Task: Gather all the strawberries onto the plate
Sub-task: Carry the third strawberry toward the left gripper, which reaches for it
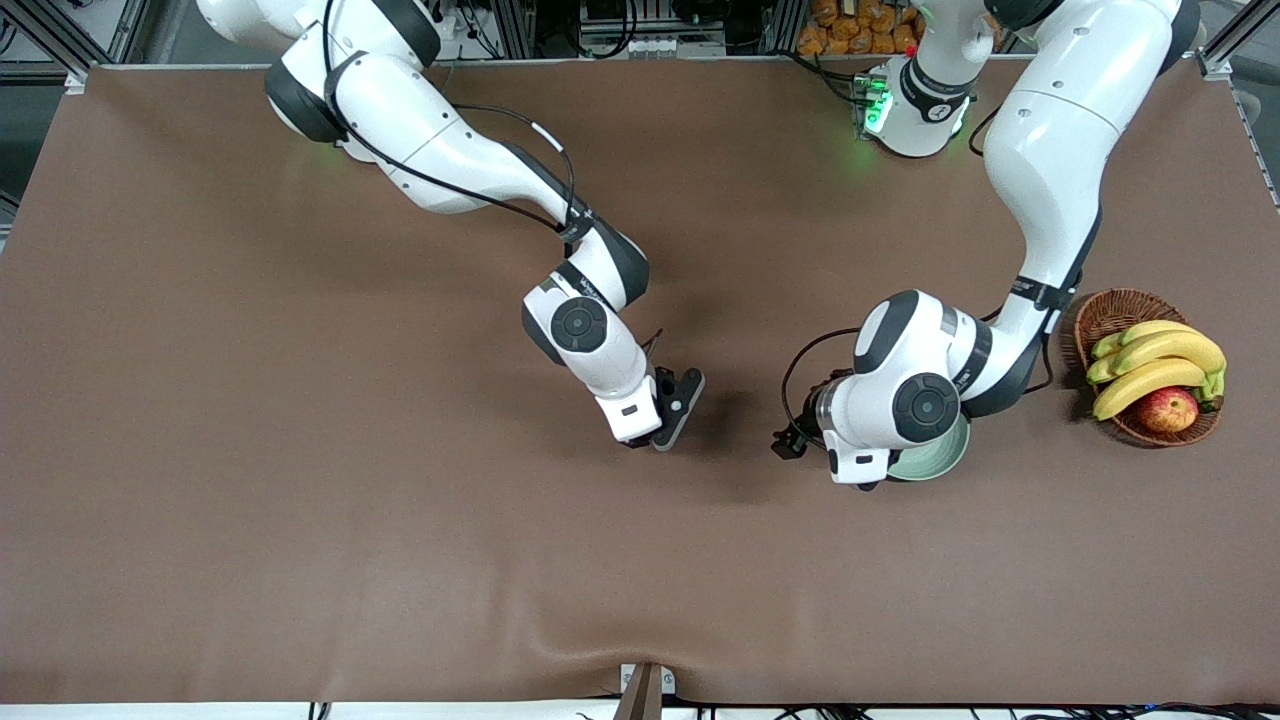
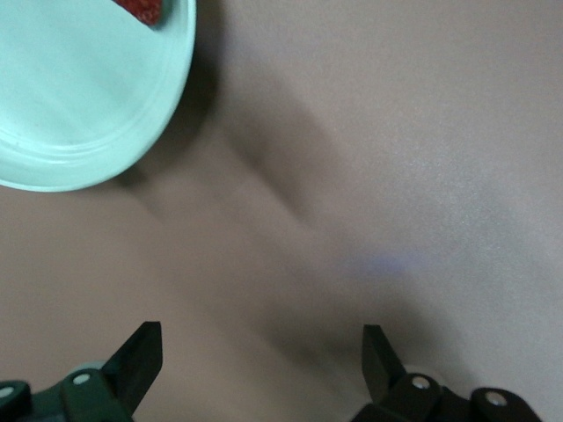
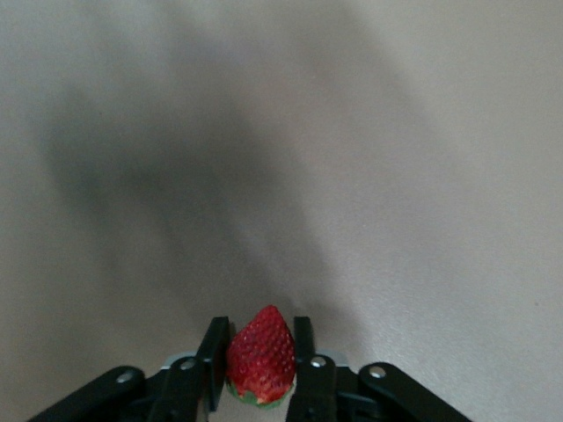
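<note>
In the right wrist view a red strawberry point(image 3: 261, 356) with a green top sits between the fingers of my right gripper point(image 3: 261, 330), which is shut on it over bare brown table. In the front view that gripper point(image 1: 642, 440) hangs low over the middle of the table. The pale mint-green plate point(image 1: 945, 458) lies mostly hidden under the left arm's wrist. In the left wrist view the plate point(image 2: 79, 105) holds part of another strawberry point(image 2: 141, 9) at the frame's edge. My left gripper point(image 2: 262, 360) is open and holds nothing, over the table beside the plate.
A brown wicker basket point(image 1: 1110, 310) with bananas point(image 1: 1160, 365) and a red-yellow apple point(image 1: 1167, 408) stands at the left arm's end of the table, beside the plate. The brown table cover wrinkles near the front edge.
</note>
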### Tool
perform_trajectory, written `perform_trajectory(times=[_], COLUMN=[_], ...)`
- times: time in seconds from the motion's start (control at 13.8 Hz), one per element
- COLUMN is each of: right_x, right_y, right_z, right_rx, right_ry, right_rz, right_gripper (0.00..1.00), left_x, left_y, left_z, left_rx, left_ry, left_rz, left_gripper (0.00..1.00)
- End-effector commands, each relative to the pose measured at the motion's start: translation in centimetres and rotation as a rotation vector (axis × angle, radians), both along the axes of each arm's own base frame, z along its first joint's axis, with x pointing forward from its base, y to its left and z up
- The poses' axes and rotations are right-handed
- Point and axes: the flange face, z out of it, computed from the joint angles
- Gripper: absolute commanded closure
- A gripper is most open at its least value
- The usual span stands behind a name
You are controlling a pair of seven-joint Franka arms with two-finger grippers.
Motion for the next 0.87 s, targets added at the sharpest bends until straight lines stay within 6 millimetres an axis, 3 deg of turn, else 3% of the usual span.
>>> perform_trajectory(times=[0.0, 0.22, 0.44, 0.65, 0.8], right_x=[0.6, 2.0, 4.1, 7.6, 8.4], right_y=[0.0, -1.8, -5.9, -14.2, -21.0], right_z=[2.3, 5.5, 11.7, 17.9, 22.3], right_rx=[-0.011, -0.041, -0.095, -0.127, -0.135], right_ry=[-0.044, -0.054, -0.016, 0.024, 0.023], right_rz=[0.005, -0.012, -0.059, -0.168, -0.252], right_gripper=[0.00, 0.00, 0.00, 0.00, 0.00], left_x=[-0.3, -1.0, -1.9, -2.4, -2.5], left_y=[-1.8, -4.3, -8.3, -12.9, -15.5], left_z=[0.0, -0.4, -1.2, -2.2, -3.1], left_rx=[0.003, -0.007, -0.045, -0.113, -0.121], left_ry=[-0.023, -0.033, -0.086, -0.142, -0.174], left_rz=[0.018, 0.061, 0.121, 0.212, 0.266], left_gripper=[0.00, 0.00, 0.00, 0.00, 0.00])
